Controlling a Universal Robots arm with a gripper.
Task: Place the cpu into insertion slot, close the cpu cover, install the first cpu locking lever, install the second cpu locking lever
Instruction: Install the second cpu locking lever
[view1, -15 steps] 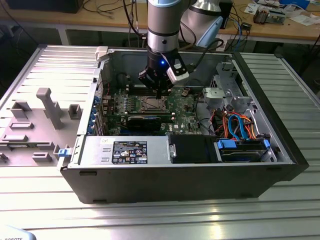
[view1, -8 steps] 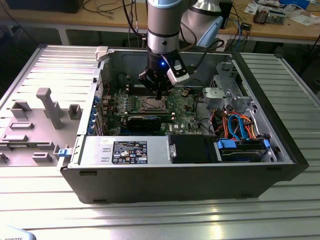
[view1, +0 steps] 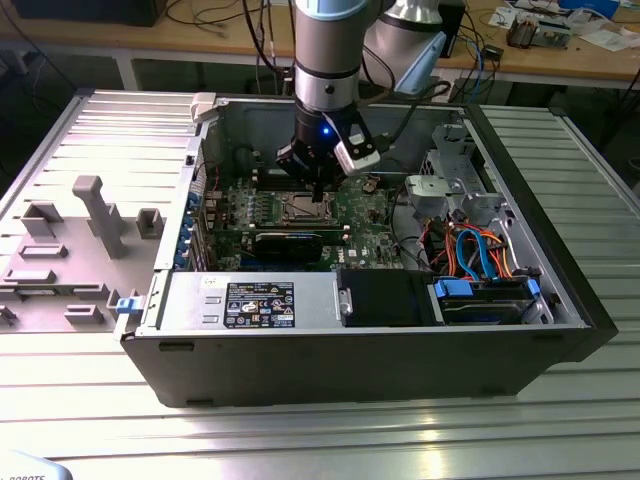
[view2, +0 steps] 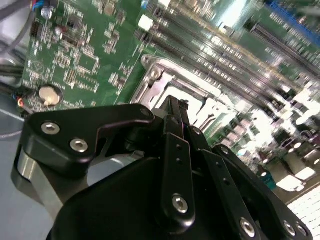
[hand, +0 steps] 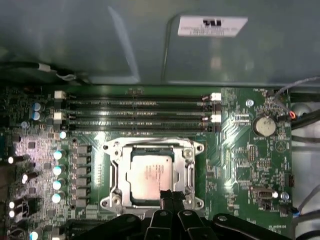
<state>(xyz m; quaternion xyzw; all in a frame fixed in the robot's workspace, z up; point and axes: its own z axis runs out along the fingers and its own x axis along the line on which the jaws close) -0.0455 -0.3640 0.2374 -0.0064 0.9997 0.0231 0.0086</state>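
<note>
Green circuit board (hand: 240, 165) lay flat inside the opened computer case (view1: 560, 250), which rested on a ribbed metal counter (view1: 330, 430). In the first wrist view the cpu (hand: 150, 172) sat in the insertion slot (hand: 186, 172), its silvery top showing through the square opening of the cpu cover (hand: 117, 172), which lay folded down flat around it. The long narrow memory slots (hand: 135, 112) ran just beside the socket, on the side toward the grey case wall (hand: 100, 45), and a round coin battery (hand: 263, 126) sat on the board well apart from the socket. The black claw (hand: 169, 196) hung right above the socket's near edge, its two slim fingertips (hand: 174, 195) pressed together with no gap between them and nothing clamped in them; whether they touched the metal frame could not be told. In the second wrist view the claw (view2: 176, 107) pointed down at the same silver frame (view2: 165, 82), blurred beyond it. In the exterior view the arm (view1: 325, 60) came straight down into the case, with the claw (view1: 318, 192) over the socket (view1: 307, 208) near the middle of the board, and a grey moulded tray (view1: 70, 240) lay on the counter to the exterior view's left of the case
</note>
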